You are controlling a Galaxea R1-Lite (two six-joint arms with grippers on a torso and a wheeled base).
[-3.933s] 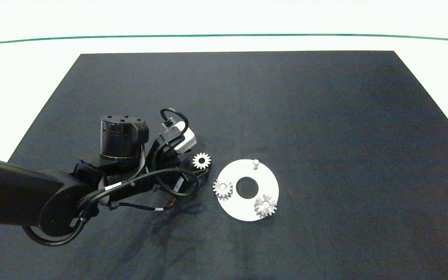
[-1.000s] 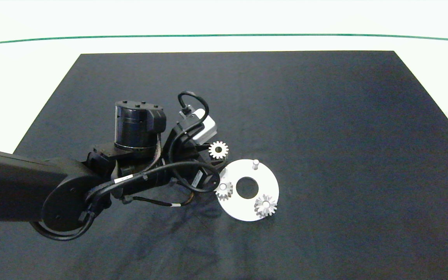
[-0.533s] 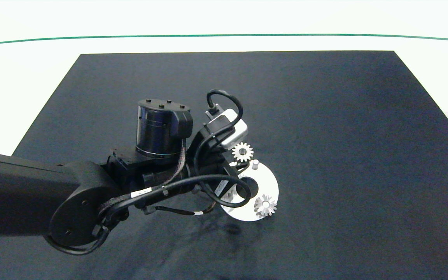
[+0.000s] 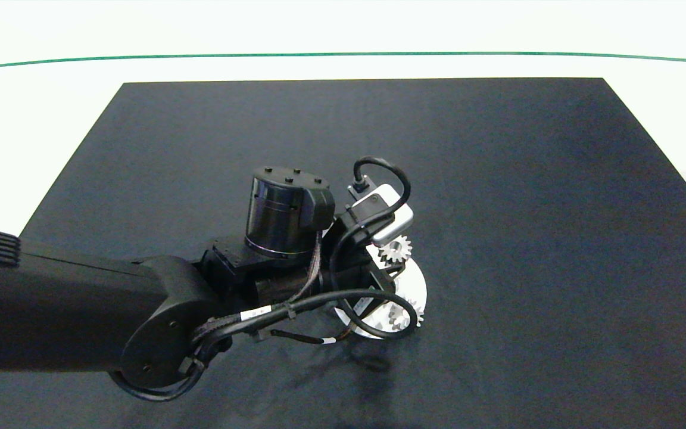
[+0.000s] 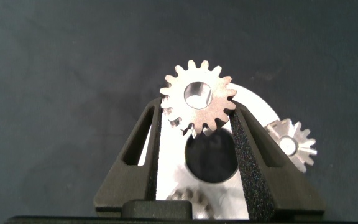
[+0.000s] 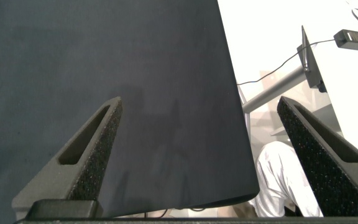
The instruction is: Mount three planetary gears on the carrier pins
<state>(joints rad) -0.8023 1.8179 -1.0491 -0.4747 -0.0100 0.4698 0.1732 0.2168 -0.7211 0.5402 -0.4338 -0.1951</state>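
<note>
The left pincer (image 5: 197, 121) is clamped on a gear (image 5: 197, 98), gripping it by its toothed rim between both fingers (image 5: 248, 155), with the centre hole facing the wrist camera. From above, this gear (image 4: 395, 249) hangs over the far edge of the white disc (image 4: 419, 286), which lies near the middle of the dark surface (image 4: 498, 179). The last free peg is hidden under the held gear, so whether hole and peg line up cannot be told.

Two other gears already sit on the disc: one (image 5: 291, 145) shows beside the right finger, and the teeth of another (image 5: 188, 196) peek out low between the fingers, next to the disc's big centre hole (image 5: 211, 155).

The risk from here is a miss: if the hole comes down off-centre, the gear may land on the peg's top, tilt, or jam, and pressing on could push the loose disc across the surface. Its teeth could also catch a neighbouring gear.

The right pincer (image 6: 210, 155) is spread apart, empty, parked off by the surface's edge
</note>
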